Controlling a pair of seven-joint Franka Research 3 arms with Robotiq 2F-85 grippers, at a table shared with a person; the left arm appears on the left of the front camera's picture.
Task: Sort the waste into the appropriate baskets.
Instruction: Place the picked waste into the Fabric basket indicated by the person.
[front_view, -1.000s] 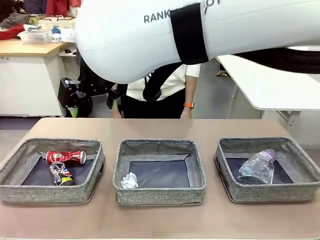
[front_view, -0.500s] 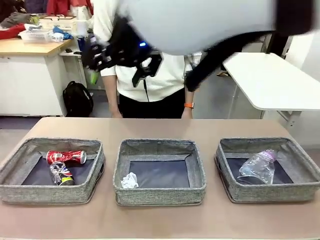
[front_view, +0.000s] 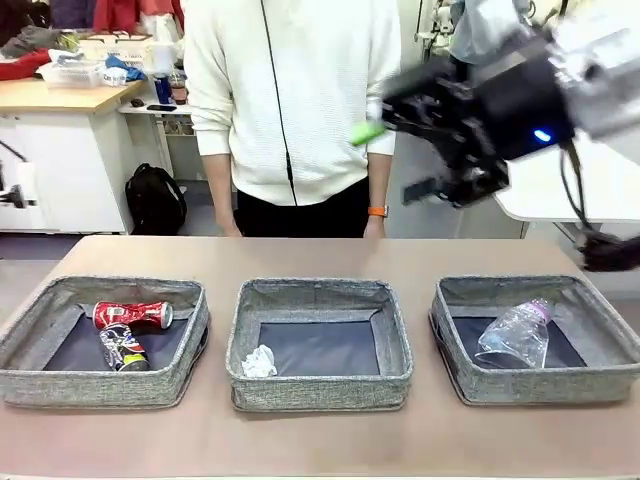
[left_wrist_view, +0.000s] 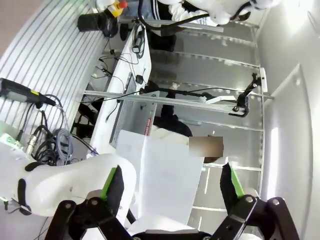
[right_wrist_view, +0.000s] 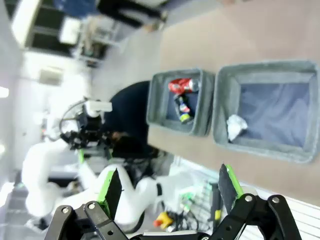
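Front view: three baskets in a row on the table (front_view: 300, 255). Left basket (front_view: 100, 385) holding red can (front_view: 132, 314) and dark can (front_view: 122, 347), touching; middle basket (front_view: 318, 388) with paper wad (front_view: 259, 362) in its near-left corner; right basket (front_view: 535, 385) with one clear bottle (front_view: 515, 333). Right gripper (front_view: 392, 150) blurred, high above the table's far edge, beside the person (front_view: 292, 100); jaws spread, empty.

Left wrist view: left gripper (left_wrist_view: 171, 186) aimed about level across the room, jaws wide, nothing between.

Right wrist view: jaws released and empty, two baskets well beyond the fingers (right_wrist_view: 111, 191), cans and wad inside.
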